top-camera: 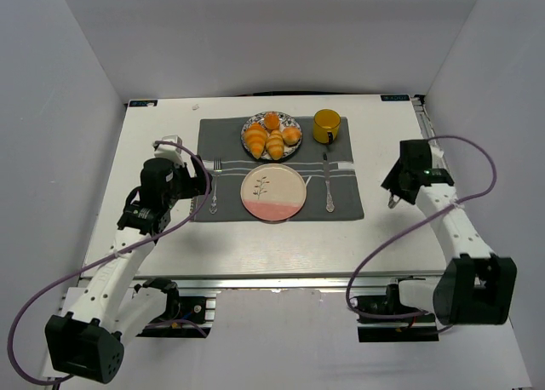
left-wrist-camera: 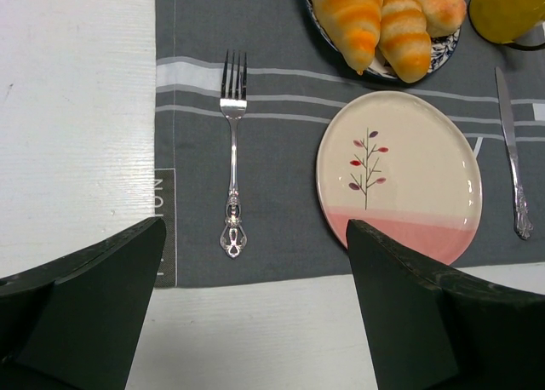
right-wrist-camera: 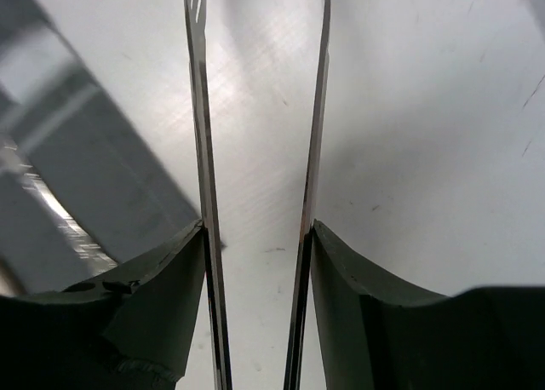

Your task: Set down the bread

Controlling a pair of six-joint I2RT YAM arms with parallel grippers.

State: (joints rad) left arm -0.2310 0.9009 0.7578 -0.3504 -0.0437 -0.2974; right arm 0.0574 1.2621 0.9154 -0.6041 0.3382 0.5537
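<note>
The bread is a slim golden ridged roll on a patterned plate at the back of the grey placemat, beside a wider orange croissant and two round buns. In the left wrist view the bread lies right of the croissant. A cream and pink plate sits in front of them. My left gripper is open and empty over the mat's left edge, near the fork. My right gripper is shut on metal tongs above the bare table right of the mat.
A yellow mug stands at the mat's back right. A knife lies right of the cream plate, and it also shows in the left wrist view. Grey walls enclose the table on three sides.
</note>
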